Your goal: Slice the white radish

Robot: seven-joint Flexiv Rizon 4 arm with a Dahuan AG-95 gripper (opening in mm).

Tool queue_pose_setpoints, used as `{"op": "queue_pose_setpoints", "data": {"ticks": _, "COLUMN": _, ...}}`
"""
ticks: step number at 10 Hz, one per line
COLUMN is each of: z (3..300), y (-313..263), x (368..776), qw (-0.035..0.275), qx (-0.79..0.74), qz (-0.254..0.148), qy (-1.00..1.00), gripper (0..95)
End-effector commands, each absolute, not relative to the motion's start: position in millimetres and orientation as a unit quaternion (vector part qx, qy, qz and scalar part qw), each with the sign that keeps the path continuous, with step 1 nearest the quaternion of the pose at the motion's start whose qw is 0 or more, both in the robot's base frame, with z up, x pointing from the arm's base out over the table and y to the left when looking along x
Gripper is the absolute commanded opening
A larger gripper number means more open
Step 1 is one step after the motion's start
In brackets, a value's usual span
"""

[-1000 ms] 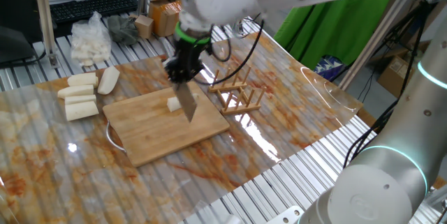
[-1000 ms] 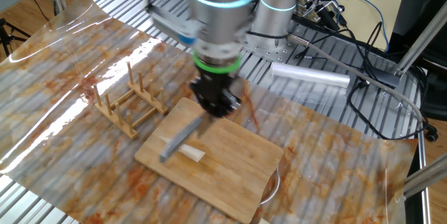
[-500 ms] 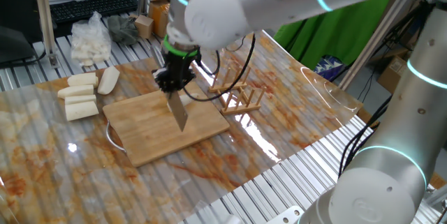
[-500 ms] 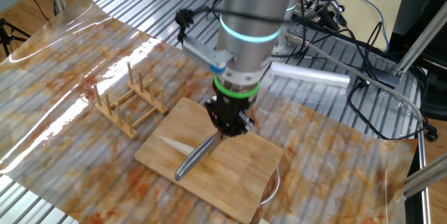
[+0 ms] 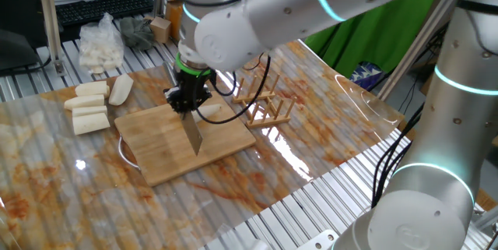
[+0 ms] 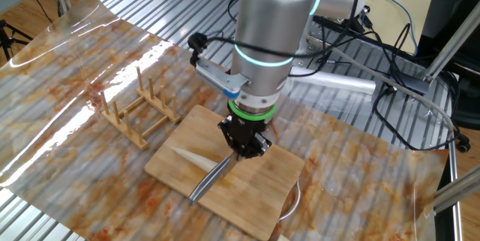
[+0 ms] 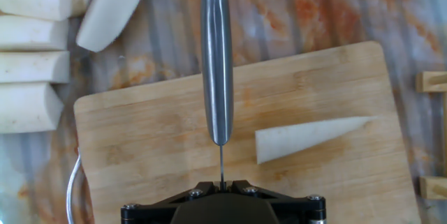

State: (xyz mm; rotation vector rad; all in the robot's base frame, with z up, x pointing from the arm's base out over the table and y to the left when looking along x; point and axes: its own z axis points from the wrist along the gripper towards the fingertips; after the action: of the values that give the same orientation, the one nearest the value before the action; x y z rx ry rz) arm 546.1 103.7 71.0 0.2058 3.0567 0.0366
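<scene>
My gripper (image 6: pixel 243 147) is clamping the knife (image 7: pixel 216 56) tight. The white radish (image 7: pixel 307 139) is already cut; one piece is lying on the cutting board (image 7: pixel 154 147), the others on the table beside it

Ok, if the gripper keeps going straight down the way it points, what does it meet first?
Most likely the bare cutting board. The gripper, shut on the knife, points straight down; the blade sits beside the white radish, not over it, though depth is hard to judge.

Two fixed views face table from opposite sides; hand view looks straight down, close; all share cutting board (image 5: pixel 187 137).
</scene>
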Motion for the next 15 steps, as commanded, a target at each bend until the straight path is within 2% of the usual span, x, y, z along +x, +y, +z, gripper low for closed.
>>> {"op": "queue_pose_setpoints", "data": {"ticks": 1, "z": 72.8, "y": 104.5, "x": 544.5, "qw": 0.032, "qx": 0.069, "qz": 0.015, "qy": 0.997, "gripper": 0.0}}
{"op": "queue_pose_setpoints", "data": {"ticks": 11, "z": 71.3, "y": 104.0, "x": 542.9, "qw": 0.019, "qx": 0.094, "qz": 0.02, "qy": 0.995, "gripper": 0.0}}
{"op": "queue_pose_setpoints", "data": {"ticks": 15, "z": 71.3, "y": 104.0, "x": 542.9, "qw": -0.01, "qx": 0.093, "qz": 0.016, "qy": 0.996, "gripper": 0.0}}
